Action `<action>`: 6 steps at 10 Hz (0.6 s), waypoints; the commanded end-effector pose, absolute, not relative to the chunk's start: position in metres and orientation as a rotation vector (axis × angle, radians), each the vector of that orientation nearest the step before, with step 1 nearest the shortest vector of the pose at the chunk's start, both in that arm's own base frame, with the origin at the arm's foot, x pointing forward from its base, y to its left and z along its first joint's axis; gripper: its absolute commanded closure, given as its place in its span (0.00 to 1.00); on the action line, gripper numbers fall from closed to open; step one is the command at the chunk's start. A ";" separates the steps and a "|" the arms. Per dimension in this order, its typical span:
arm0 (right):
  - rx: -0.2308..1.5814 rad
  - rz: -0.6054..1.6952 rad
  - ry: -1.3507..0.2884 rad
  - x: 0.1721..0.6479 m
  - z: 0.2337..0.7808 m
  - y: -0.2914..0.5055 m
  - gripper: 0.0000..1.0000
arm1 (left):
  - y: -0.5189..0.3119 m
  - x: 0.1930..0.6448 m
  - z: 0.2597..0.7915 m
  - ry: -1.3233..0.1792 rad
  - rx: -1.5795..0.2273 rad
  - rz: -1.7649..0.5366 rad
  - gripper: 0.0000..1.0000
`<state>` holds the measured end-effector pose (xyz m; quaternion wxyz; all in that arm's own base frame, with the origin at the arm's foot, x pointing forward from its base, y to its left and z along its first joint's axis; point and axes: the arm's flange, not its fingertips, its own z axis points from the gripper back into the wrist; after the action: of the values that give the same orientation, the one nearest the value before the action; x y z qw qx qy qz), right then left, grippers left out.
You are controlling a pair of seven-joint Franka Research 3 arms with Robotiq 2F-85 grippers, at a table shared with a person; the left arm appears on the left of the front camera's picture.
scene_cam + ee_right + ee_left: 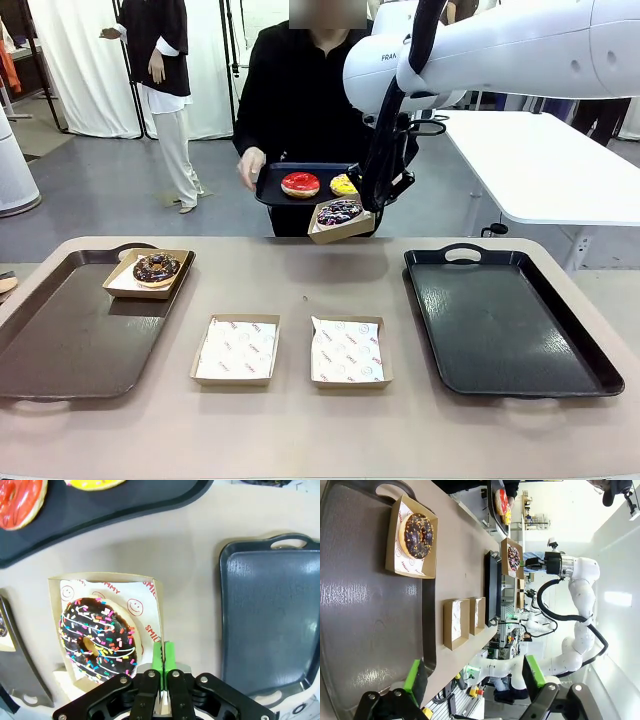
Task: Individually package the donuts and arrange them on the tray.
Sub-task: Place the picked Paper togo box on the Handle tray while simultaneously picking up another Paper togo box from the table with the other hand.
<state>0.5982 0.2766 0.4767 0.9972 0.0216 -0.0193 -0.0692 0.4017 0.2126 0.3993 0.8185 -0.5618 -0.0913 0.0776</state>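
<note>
My right gripper (376, 203) is shut on the rim of a cardboard box (342, 229) holding a dark brown donut (338, 211) with multicoloured sprinkles, and holds it in the air above the table. In the right wrist view the green pads (162, 659) pinch the box wall (152, 605) beside that donut (97, 640). A person holds a small black tray (270, 186) carrying a red donut (300, 184) and a yellow donut (343, 185). A chocolate sprinkled donut (156, 268) sits boxed on the brown tray (60, 350). My left gripper (475, 680) is open above that tray.
Two empty paper-lined boxes (236, 349) (348, 351) lie side by side at the table's middle front. A black tray (505, 320) with nothing on it lies at the right. A white table (550, 165) stands behind at the right.
</note>
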 end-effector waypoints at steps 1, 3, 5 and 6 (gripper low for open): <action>0.043 -0.139 -0.039 0.598 0.477 0.277 0.99 | 0.211 0.397 0.400 -0.201 -1.182 0.166 0.00; -0.006 -0.032 -0.094 0.573 0.498 0.244 0.99 | 0.203 0.394 0.419 -0.177 -1.153 0.115 0.00; -0.031 0.002 -0.092 0.544 0.519 0.202 0.99 | 0.175 0.392 0.464 -0.145 -1.070 0.050 0.00; -0.032 0.003 -0.095 0.531 0.528 0.176 0.99 | 0.151 0.393 0.483 -0.113 -1.031 0.012 0.00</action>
<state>0.5559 0.2048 0.5309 0.9991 -0.0070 -0.0414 -0.0056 0.3959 0.1731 0.4643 0.8533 -0.5160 -0.0719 0.0190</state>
